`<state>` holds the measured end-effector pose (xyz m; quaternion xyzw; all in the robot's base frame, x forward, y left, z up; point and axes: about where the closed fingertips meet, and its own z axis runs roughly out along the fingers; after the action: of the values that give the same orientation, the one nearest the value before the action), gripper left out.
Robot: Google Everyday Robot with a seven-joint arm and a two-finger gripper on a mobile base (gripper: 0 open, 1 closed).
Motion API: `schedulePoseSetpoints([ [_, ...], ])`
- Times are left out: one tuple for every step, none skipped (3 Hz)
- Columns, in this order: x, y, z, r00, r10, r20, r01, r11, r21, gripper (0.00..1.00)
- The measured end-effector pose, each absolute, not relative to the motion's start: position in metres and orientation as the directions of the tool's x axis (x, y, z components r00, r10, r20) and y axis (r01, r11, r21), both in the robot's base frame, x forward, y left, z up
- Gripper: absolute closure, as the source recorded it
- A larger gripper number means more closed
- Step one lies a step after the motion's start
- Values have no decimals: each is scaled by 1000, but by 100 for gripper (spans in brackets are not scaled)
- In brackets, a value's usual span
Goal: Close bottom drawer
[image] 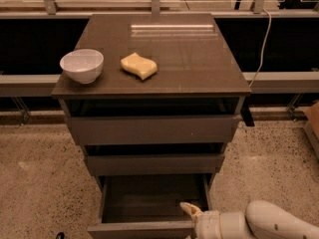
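The bottom drawer is the lowest of three dark grey-brown drawers in the cabinet, and it stands pulled out, its shallow box empty. Its flat front panel shows at the lower edge of the camera view. My gripper is at the drawer's front right corner, low in the view, with one cream fingertip poking over the front panel into the box. The white arm comes in from the lower right. The rest of the gripper is cut off by the view's edge.
A white bowl and a yellow sponge sit on the cabinet top. The top drawer and the middle drawer are slightly ajar. A cable hangs at the right. Speckled floor lies on both sides.
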<state>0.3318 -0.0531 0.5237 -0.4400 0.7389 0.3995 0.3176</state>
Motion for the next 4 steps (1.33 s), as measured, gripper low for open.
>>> schedulePoseSetpoints([
  [345, -34, 478, -357, -379, -853, -932, 211, 296, 0],
  [347, -23, 418, -320, -343, -883, -947, 153, 284, 0],
  [343, -14, 366, -301, -276, -913, -953, 124, 277, 0],
  [335, -4, 349, -323, -241, -915, -946, 117, 303, 0],
])
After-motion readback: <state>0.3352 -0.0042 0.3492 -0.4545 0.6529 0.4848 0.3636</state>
